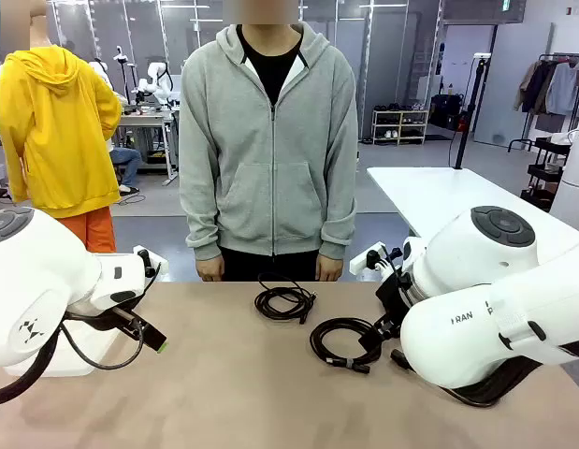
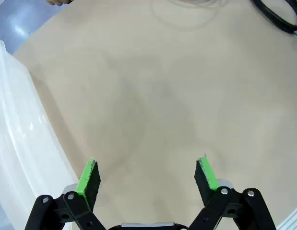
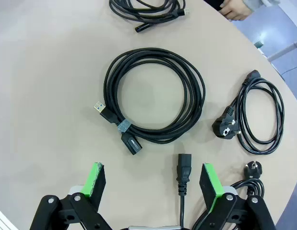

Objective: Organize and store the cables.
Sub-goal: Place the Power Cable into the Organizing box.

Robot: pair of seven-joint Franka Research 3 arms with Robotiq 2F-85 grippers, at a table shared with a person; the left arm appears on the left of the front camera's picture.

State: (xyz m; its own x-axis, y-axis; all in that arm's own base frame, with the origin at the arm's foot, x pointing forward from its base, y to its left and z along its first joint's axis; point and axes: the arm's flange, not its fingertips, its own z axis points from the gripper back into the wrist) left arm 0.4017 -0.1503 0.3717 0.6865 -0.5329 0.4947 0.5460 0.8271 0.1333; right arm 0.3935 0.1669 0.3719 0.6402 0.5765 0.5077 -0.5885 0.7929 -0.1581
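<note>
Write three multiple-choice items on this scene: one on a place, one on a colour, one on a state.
1. The USB cable coil lies:
A. on the table, ahead of the right hand
B. inside a bin
C. in the person's grasp

2. The tie on that coil is:
A. red
B. grey
C. yellow

3. The left hand is:
A. shut on a cable
B. shut on nothing
C. open and empty

Answers:
1 A: the coil rests flat on the tabletop, beyond the fingertips.
2 B: a grey band wraps the coil beside its plugs.
3 C: its fingers stand wide apart over bare tabletop.
</note>
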